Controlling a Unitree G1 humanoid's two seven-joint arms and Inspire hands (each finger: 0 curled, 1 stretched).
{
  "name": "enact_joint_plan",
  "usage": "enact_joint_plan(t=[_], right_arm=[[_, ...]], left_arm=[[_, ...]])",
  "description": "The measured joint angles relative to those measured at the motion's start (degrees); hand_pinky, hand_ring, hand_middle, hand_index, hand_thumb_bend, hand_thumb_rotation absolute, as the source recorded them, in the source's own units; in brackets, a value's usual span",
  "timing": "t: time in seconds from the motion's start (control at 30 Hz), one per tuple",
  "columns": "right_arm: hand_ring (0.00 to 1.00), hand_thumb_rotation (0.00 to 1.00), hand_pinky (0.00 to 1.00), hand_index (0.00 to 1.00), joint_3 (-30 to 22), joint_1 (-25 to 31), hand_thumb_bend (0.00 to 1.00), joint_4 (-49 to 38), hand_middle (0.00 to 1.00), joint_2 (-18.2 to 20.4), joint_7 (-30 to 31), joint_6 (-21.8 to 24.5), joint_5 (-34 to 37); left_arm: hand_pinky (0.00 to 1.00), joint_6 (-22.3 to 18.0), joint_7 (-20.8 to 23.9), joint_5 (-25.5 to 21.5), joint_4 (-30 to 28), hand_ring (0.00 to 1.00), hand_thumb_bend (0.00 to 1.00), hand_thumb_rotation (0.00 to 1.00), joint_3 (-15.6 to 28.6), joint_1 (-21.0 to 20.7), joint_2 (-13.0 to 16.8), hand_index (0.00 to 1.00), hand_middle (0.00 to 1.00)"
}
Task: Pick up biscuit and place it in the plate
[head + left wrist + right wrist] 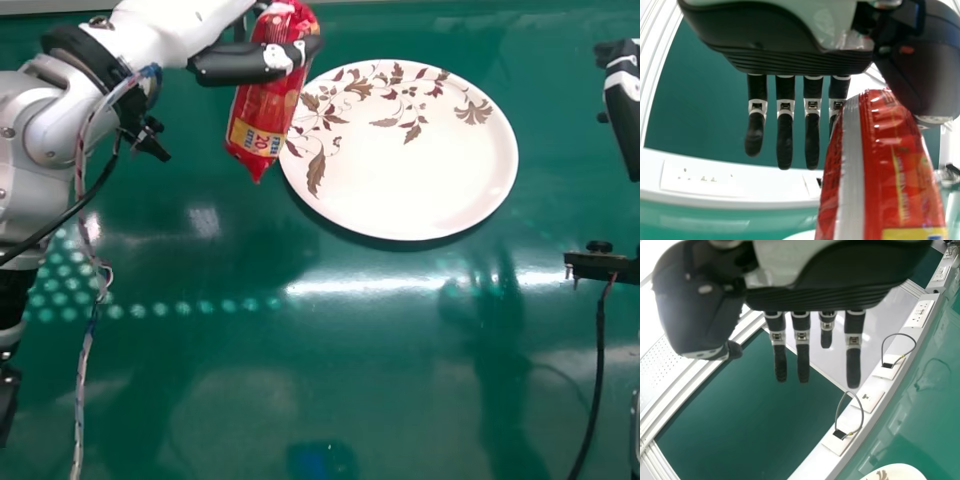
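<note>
My left hand (250, 62) is at the top of the head view, its thumb and a finger pinching the red biscuit packet (265, 105), which hangs upright-ish with its lower end beside the plate's left edge. The floral white plate (420, 180) lies on the table, right of the packet. In the left wrist view the packet (890, 170) is held between the thumb and the nearest finger of the left hand (785, 120); the other fingers are straight. My right hand (624, 100) stays at the head view's right edge; in the right wrist view the hand (802, 345) has straight fingers.
The glossy green table (300, 380) spreads under everything. A black bracket with a cable (598, 360) stands at the right edge, on the right arm's side. White trunking with sockets and grey cable loops (870, 400) runs along the table in the right wrist view.
</note>
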Motion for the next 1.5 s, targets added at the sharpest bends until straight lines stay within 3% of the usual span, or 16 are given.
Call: enact_joint_plan(t=[0.17, 0.3, 0.57, 0.7, 0.83, 1.5], right_arm=[[0.56, 0.03, 0.43, 0.72, 0.01, -0.21, 0.52, 0.97, 0.73, 0.04, -0.13, -2.28, 1.23], [0.60, 0.02, 0.46, 0.73, 0.07, -0.24, 0.52, 1.16, 0.74, 0.28, -0.37, -2.56, 1.60], [0.63, 0.00, 0.47, 0.74, 0.42, -0.10, 0.52, 0.80, 0.75, 0.86, -0.82, -1.45, 1.41], [0.64, 0.01, 0.48, 0.74, 0.64, -0.02, 0.53, 0.74, 0.75, 1.00, -1.08, -1.26, 1.23], [0.64, 0.00, 0.49, 0.73, 1.00, 0.13, 0.53, 0.68, 0.75, 1.01, -1.26, -1.28, 0.97], [0.65, 0.00, 0.50, 0.73, 1.03, 0.86, 0.52, 0.03, 0.76, 1.00, -1.33, -1.00, 0.98]], left_arm=[[0.24, -3.51, 6.11, 0.09, 1.88, 0.37, 0.45, 0.00, -1.15, -2.00, -5.56, 0.55, 0.46], [0.22, -6.78, 9.49, 1.04, 4.91, 0.37, 0.45, 0.00, -2.63, -5.01, -8.76, 0.54, 0.50], [0.26, -5.00, 8.98, 2.28, 9.83, 0.42, 0.46, 0.00, -6.41, -10.29, -15.27, 0.51, 0.56], [0.23, -6.53, 9.69, 3.26, 13.04, 0.39, 0.46, 0.00, -8.18, -11.43, -16.54, 0.53, 0.52], [0.27, -6.97, 9.84, 3.92, 15.67, 0.39, 0.47, 0.00, -9.49, -11.65, -17.59, 0.52, 0.51], [0.25, -8.39, 10.34, 10.58, 26.07, 0.40, 0.46, 0.00, -13.65, -16.46, -16.75, 0.52, 0.54]])
